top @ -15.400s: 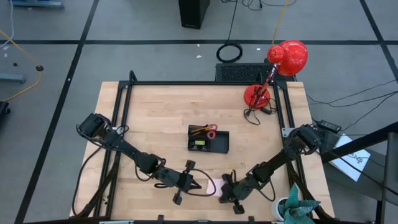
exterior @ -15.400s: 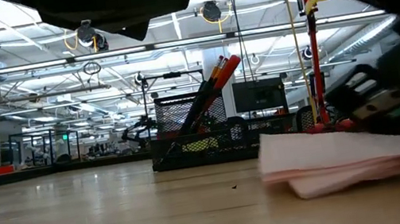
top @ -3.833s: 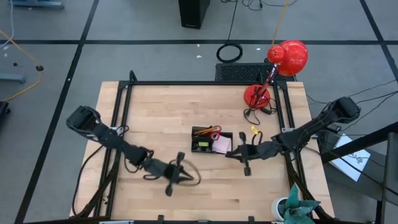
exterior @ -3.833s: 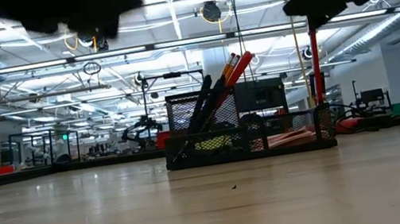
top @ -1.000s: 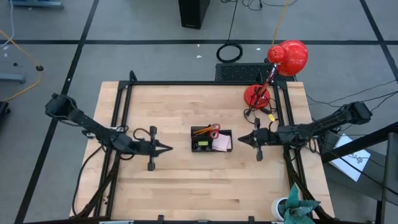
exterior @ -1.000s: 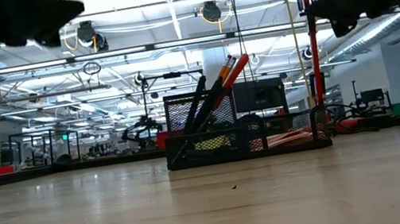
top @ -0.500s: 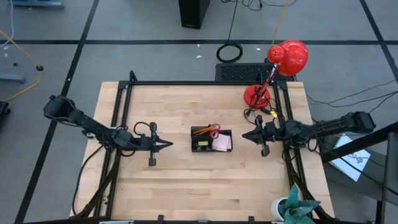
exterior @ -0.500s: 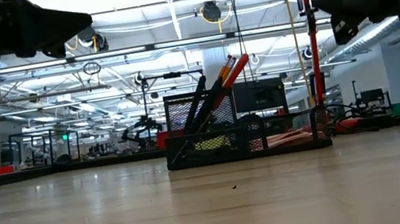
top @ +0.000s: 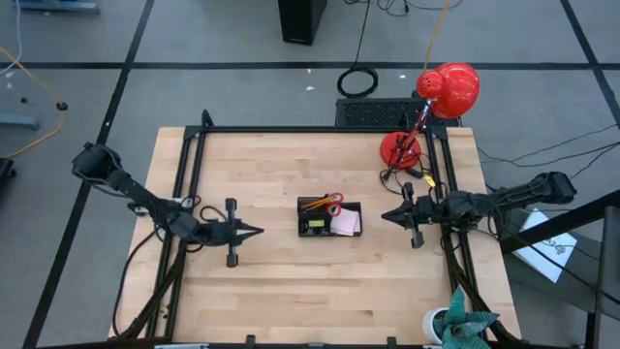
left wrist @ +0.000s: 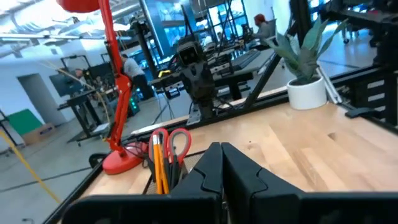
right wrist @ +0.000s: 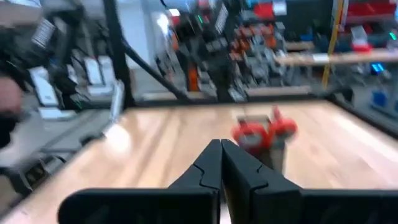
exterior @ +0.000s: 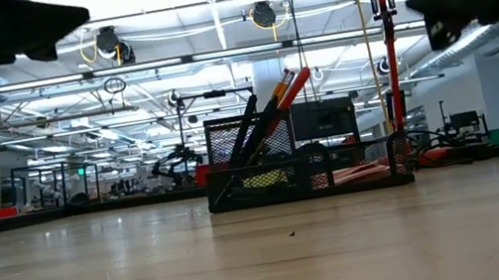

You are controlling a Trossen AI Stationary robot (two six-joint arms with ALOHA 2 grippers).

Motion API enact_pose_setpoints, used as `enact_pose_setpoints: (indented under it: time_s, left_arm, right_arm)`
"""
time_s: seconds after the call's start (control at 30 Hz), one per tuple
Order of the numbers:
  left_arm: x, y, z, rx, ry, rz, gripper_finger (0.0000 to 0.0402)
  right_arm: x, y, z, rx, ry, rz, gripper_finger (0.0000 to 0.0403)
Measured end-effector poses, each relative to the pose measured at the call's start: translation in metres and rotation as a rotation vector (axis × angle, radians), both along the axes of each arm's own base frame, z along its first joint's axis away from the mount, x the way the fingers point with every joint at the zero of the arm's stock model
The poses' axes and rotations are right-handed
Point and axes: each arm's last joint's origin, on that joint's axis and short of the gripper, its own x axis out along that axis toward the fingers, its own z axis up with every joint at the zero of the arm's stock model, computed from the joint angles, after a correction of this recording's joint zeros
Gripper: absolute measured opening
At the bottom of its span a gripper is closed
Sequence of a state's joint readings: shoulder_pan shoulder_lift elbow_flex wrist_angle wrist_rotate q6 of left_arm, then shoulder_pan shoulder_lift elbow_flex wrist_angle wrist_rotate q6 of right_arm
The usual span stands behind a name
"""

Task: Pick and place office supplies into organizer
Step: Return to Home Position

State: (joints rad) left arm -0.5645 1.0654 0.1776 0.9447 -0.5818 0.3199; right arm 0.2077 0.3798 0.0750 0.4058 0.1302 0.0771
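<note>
The black organizer stands on the middle of the wooden table; in the low view the organizer rests flat on its base. Red-handled scissors and orange pencils stick up from its taller section, and a pink sticky-note pad lies in a low compartment. My left gripper hovers shut to the organizer's left, pointing level at it. My right gripper hovers shut to its right, also pointing at it. The wrist views show shut fingers with the scissors' handles beyond.
A red desk lamp stands on its base at the far right corner, its cable trailing on the table. A black frame borders the table. A potted plant sits at the near right corner.
My right gripper has drawn back toward the table's right edge, away from the organizer, staying shut as its arm folds. My left gripper has backed off slightly toward the left edge, also shut. The organizer and its contents have not moved.
</note>
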Motion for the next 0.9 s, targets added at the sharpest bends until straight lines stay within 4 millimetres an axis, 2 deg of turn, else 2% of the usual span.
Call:
enact_pose_setpoints:
  time_s: [0.13, 0.3, 0.53, 0.9]
  left_arm:
    - [-0.007, 0.001, 0.004, 0.007, -0.032, -0.004, 0.0003]
    - [-0.017, 0.015, 0.004, -0.028, -0.081, -0.031, 0.0003]
    - [-0.032, 0.032, -0.008, -0.107, -0.112, 0.009, 0.0002]
    - [-0.034, 0.034, -0.010, -0.099, -0.097, 0.023, 0.0003]
  right_arm:
    - [-0.004, 0.002, 0.005, -0.006, -0.052, 0.018, 0.0000]
    - [-0.008, 0.001, 0.008, 0.001, -0.087, 0.019, 0.0000]
    - [-0.012, 0.000, 0.009, 0.003, -0.100, 0.023, 0.0000]
    - [-0.017, -0.001, 0.010, -0.007, -0.121, 0.021, 0.0000]
